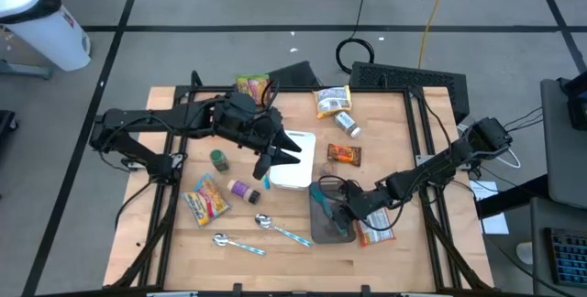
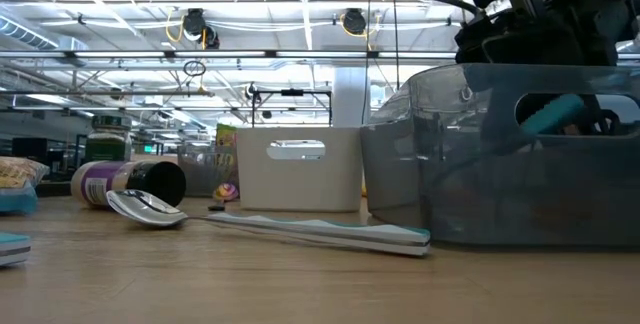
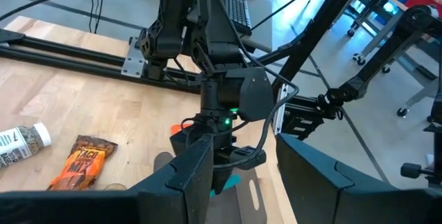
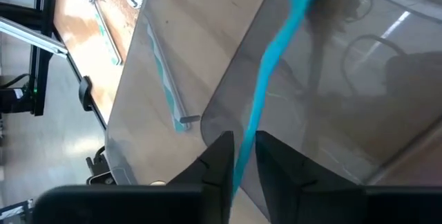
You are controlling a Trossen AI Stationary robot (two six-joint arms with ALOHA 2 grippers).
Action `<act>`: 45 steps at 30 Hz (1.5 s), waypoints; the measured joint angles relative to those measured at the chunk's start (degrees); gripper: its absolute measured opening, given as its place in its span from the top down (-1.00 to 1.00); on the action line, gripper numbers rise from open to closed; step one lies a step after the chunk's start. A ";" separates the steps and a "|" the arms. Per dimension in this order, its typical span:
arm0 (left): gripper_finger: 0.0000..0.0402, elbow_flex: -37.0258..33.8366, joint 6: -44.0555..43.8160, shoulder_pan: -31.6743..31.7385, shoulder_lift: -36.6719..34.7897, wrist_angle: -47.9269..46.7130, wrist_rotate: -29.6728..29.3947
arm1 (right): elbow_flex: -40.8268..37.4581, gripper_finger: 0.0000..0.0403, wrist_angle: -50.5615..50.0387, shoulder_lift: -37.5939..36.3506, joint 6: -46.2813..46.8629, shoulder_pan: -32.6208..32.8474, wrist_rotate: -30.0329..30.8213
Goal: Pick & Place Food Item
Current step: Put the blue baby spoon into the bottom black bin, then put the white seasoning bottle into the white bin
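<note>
Teal-handled utensil (image 4: 266, 79) runs down inside the clear grey bin (image 1: 328, 224), its handle passing between the right gripper (image 4: 240, 156)'s narrowly parted fingers, touching or barely clear. Right arm reaches low across the table. Left gripper (image 1: 278, 155) hovers half-open, empty, over the white container (image 1: 295, 170).

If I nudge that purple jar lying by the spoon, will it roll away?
Probably. The purple jar lies on its side on the bare wood table, and its round body would likely roll when pushed from the side. It looks small and probably light. The spoon lying close in front might stop it.
</note>
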 joint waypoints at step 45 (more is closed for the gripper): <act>0.17 0.74 0.96 1.03 -24.59 -14.63 -18.67 | 0.00 0.56 37.55 -31.61 -63.69 -6.61 25.80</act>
